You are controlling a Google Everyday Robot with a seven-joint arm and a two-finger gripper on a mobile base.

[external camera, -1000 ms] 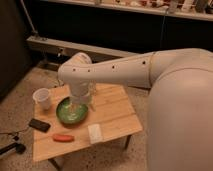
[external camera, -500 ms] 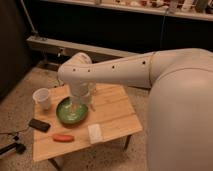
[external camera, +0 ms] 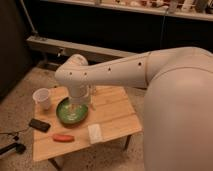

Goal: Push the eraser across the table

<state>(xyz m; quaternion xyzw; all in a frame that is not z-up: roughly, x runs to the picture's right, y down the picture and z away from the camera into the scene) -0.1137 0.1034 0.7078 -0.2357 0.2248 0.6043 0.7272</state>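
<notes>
White eraser (external camera: 94, 133) near table (external camera: 118, 113) front edge; hand (external camera: 78, 103) above green bowl (external camera: 62, 116).

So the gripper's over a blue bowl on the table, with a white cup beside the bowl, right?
Not quite: the bowl is green, not blue. The camera view shows the gripper over the green bowl on the table, with the white cup beside the bowl.

The gripper (external camera: 77, 104) hangs with fingers apart over the green bowl (external camera: 64, 115) on the table (external camera: 116, 116). The white eraser (external camera: 94, 132) lies at the bowl's five o'clock and a white cup (external camera: 43, 98) at its ten.
</notes>
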